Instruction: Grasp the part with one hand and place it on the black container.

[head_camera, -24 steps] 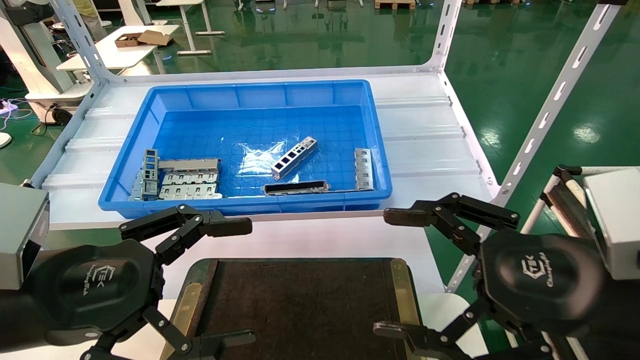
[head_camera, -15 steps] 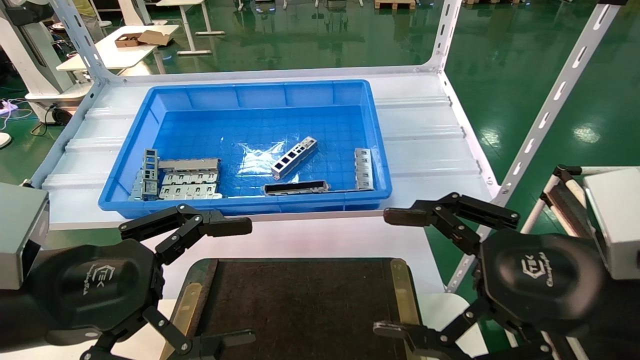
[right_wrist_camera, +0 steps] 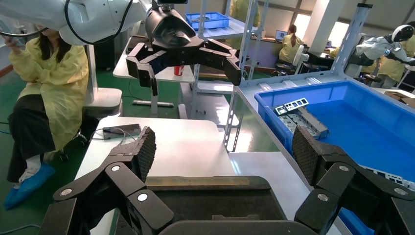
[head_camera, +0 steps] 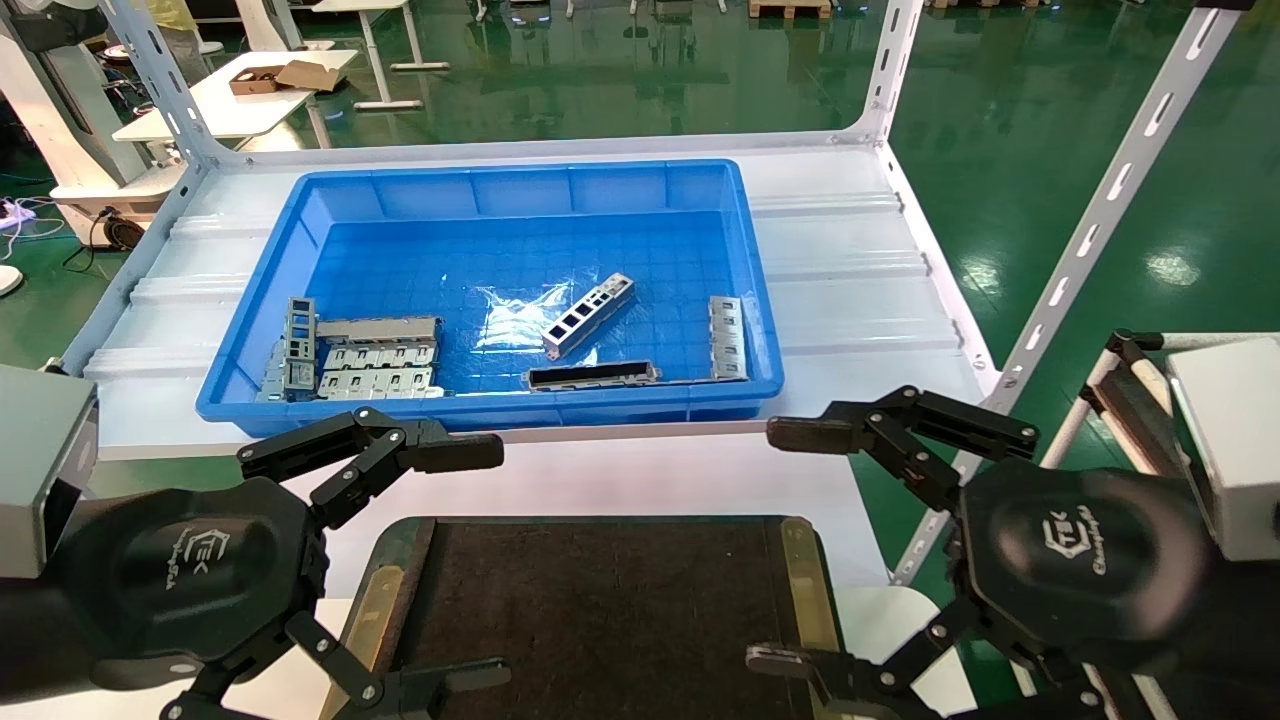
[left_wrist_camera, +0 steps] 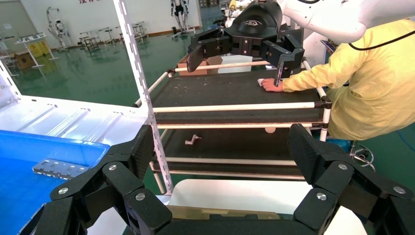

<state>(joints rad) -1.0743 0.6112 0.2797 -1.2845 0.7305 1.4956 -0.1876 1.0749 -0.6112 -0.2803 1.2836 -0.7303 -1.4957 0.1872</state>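
The part (head_camera: 588,315), a slim silver-grey bar with a row of rectangular cutouts, lies slanted in the middle of the blue bin (head_camera: 500,180). The black container (head_camera: 600,600), a flat dark tray with brass side strips, sits at the near edge (right_wrist_camera: 210,196). My left gripper (head_camera: 480,565) hovers open over the tray's left edge, nothing between its fingers (left_wrist_camera: 222,152). My right gripper (head_camera: 785,548) hovers open at the tray's right edge, also empty (right_wrist_camera: 225,149). Both are well short of the bin.
The bin also holds wide grey slotted plates (head_camera: 375,355), a long dark-centred strip (head_camera: 592,375) and another slim ladder-like bar (head_camera: 727,338) by its right wall. White slotted shelf posts (head_camera: 1100,215) stand right. A person in yellow (left_wrist_camera: 372,83) works beside a side rack.
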